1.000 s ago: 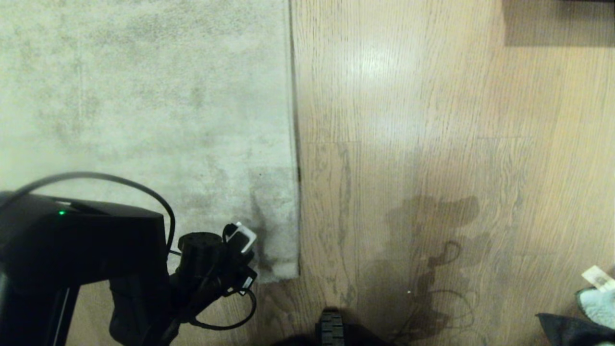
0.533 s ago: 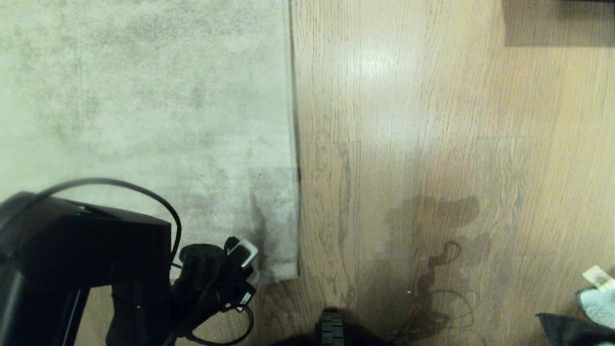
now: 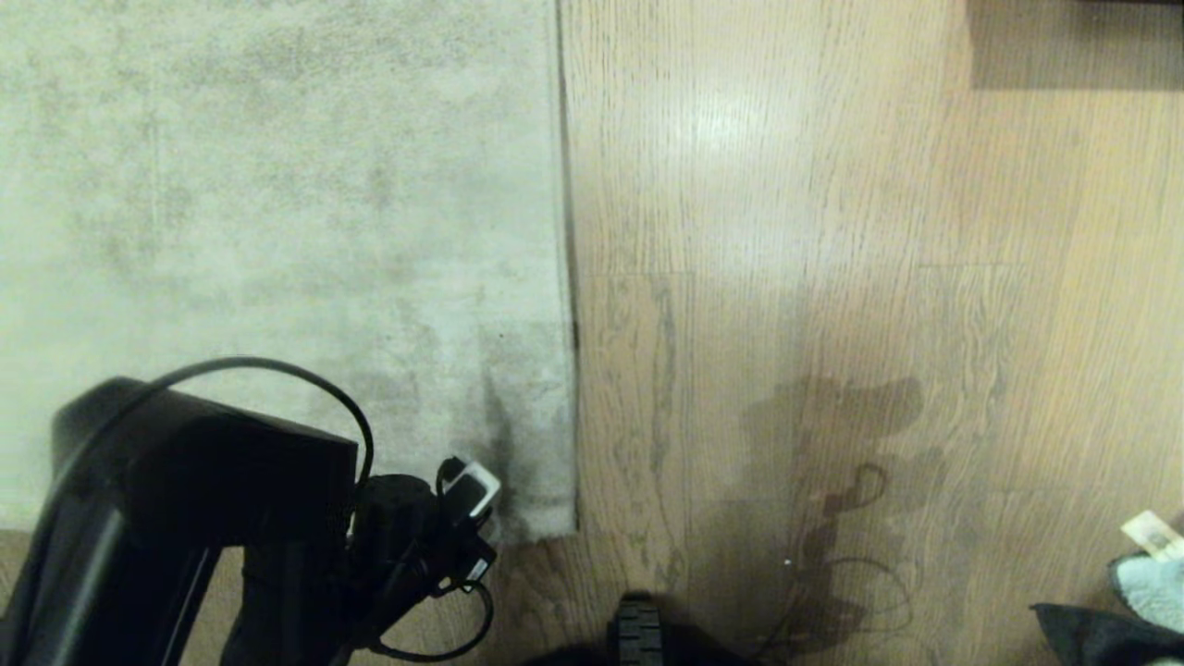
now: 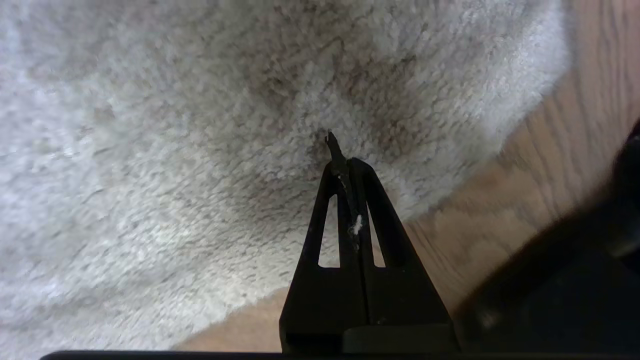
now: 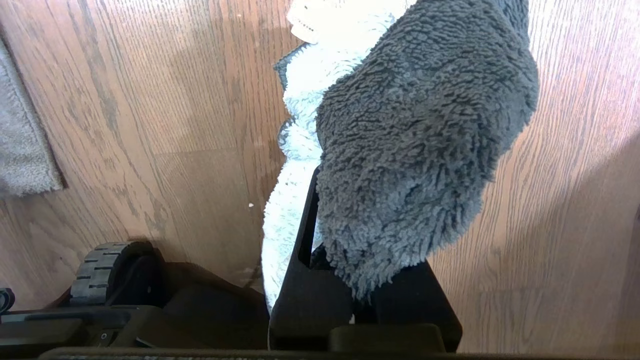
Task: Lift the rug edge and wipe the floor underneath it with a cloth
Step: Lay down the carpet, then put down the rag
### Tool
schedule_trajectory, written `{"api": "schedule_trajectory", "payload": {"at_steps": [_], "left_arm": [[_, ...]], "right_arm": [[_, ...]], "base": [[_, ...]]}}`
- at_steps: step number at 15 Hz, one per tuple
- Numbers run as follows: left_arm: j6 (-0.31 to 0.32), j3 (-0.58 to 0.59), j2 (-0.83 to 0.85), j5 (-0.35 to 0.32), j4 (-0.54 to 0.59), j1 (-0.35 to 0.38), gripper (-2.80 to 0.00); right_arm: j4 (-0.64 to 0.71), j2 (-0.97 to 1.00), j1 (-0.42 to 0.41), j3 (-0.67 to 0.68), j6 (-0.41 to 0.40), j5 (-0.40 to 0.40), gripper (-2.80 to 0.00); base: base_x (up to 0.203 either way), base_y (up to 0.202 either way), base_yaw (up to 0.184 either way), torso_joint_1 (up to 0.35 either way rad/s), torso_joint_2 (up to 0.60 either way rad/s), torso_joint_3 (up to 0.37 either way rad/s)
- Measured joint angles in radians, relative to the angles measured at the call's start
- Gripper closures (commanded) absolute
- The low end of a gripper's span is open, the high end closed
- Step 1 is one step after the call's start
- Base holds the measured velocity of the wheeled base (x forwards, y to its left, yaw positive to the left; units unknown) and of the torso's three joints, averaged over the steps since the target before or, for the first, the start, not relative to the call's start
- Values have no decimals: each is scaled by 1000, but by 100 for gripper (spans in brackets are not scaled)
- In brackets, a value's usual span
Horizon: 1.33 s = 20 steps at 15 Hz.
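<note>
Left gripper (image 4: 334,142): pressed together, nothing visibly between the fingers (image 4: 372,200), tips over the rug (image 4: 165,165) pile just inside its near corner. A white fleck of fluff sticking in the seam between the fingers. In the head view, hidden under the black left arm (image 3: 213,490), which hangs over the same corner, a cable (image 3: 277,370) looping over the arm and a small white-framed module (image 3: 472,486) at the wrist.

Rug edge (image 3: 562,277): flat on the floor (image 3: 832,231), not lifted, straight along the rug's right side, down to the corner just right of the left arm. Darker mottled patch in the pile near that corner.

Right gripper (image 5: 320,200): pinching the cloth (image 5: 415,150), tips buried in the fabric. Dark grey fleece draped over one side of the fingers, pale blue-white fleece on the other, all hanging above bare floor well right of the rug edge. In the head view only a bit of the cloth visible at the lower right border, far right of the rug edge, with a small pale tag (image 3: 1150,534) by it.

A black wheel (image 3: 638,629) of the base right of the rug corner, on bare planks. A shadow (image 3: 832,481) of the robot across the floor between the wheel and the cloth. A dark block (image 3: 1073,42) on the floor well beyond the rug edge, at the far right.
</note>
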Motion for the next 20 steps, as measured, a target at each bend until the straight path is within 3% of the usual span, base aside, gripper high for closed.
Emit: {"api": "schedule_trajectory", "payload": {"at_steps": [7, 12, 16, 20], "left_arm": [[17, -34, 36, 0, 0, -21, 0], [2, -29, -129, 14, 11, -12, 0], [-34, -24, -415, 19, 188, 29, 0], [-93, 13, -791, 11, 448, 155, 0]], "right_arm": [[0, 0, 0, 0, 0, 0, 0], [0, 0, 0, 0, 0, 0, 0], [0, 0, 0, 0, 0, 0, 0], [0, 0, 0, 0, 0, 0, 0]], "base": [[0, 0, 0, 0, 0, 0], [0, 0, 0, 0, 0, 0], [0, 0, 0, 0, 0, 0], [0, 0, 0, 0, 0, 0]]}}
